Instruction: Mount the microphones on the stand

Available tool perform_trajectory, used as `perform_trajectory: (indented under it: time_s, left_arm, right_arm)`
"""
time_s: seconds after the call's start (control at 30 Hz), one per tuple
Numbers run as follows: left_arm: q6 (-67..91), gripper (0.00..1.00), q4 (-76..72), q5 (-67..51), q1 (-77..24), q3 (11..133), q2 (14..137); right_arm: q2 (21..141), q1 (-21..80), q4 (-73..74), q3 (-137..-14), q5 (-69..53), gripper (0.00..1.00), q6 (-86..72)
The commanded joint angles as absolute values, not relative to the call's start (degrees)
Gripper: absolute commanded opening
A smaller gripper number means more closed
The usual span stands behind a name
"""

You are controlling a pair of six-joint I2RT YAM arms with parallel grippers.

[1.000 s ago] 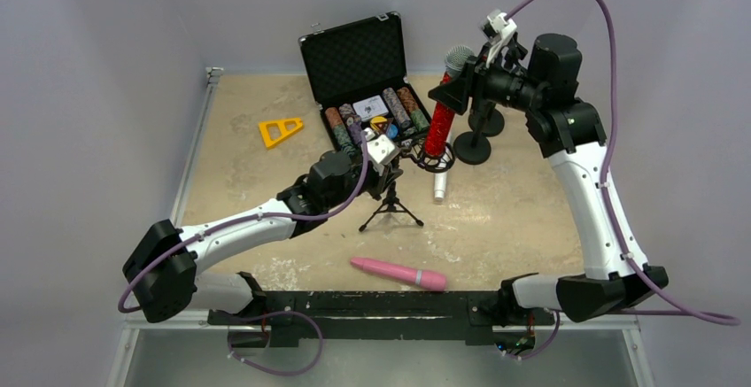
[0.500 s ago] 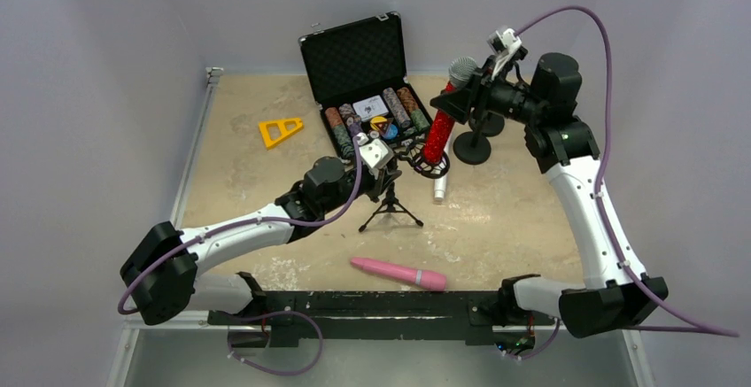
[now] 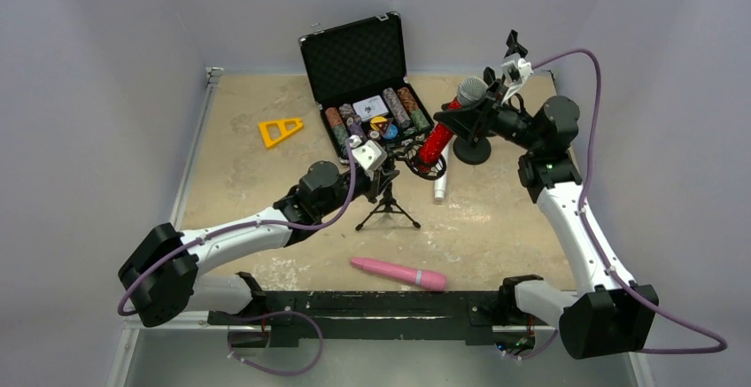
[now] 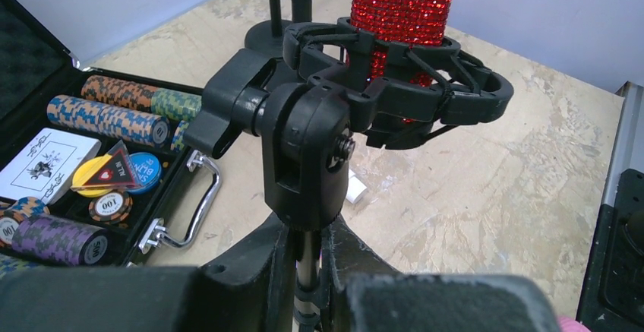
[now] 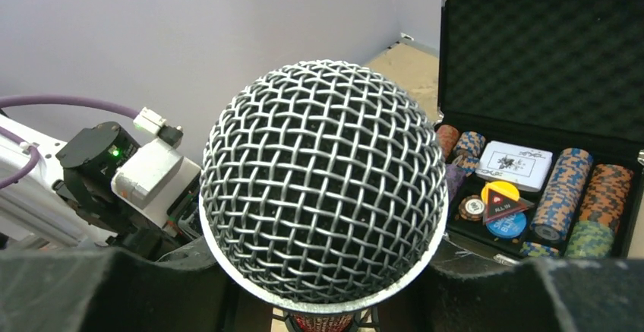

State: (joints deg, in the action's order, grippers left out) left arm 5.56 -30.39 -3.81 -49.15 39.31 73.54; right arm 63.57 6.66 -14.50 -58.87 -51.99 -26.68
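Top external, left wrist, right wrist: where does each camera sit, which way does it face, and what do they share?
Top external: above and behind the robot, looking down on the table; left arm and right arm show whole.
Left wrist: low, facing the stand gripped by the left claw, the red microphone in its mount.
Right wrist: over the microphone's mesh head, looking down it; right claw flanks it.
Shared: microphone and chip case appear in all three.

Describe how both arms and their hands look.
The left arm and right arm match: white shells on long links, black joint housings. A purple cable runs loosely along each to a white camera box at the wrist. The left hand and right hand are black. A green light glows on the left arm.
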Motion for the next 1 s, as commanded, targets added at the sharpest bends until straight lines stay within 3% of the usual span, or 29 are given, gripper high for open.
perform_trajectory:
  time_s: [0.0,0.3,0.6,0.77,0.9,0.97]
  left_arm:
    - [10.73,0.0,-29.91,-3.43,-48.6,37.41,73.53]
    - [11.93,0.0,-31.23,-3.89,-48.6,36.88,74.58]
    - [12.07,0.0,-31.55,-4.43,-48.6,36.83,74.77]
    - [11.5,0.0,-31.11,-5.3,-48.6,37.3,74.91]
    - [10.46,0.0,-29.92,-6.98,-48.56,38.08,74.54]
    - [9.78,0.0,-28.95,-7.7,-48.59,38.58,74.15]
  right_arm:
    - [64.61,7.38,-20.84,-53.36,-56.12,0.0,-27.7]
    - [63.9,8.72,-34.07,-43.54,-60.9,0.0,-23.62]
    - [66.1,10.24,-26.21,-43.81,-62.85,0.01,-18.14]
    - [65.96,10.37,-13.95,-48.47,-62.97,0.35,-12.68]
    - [65.04,9.81,-4.03,-54.79,-61.57,0.75,-9.76]
    - [64.5,8.5,-0.49,-58.42,-62.5,0.83,-8.91]
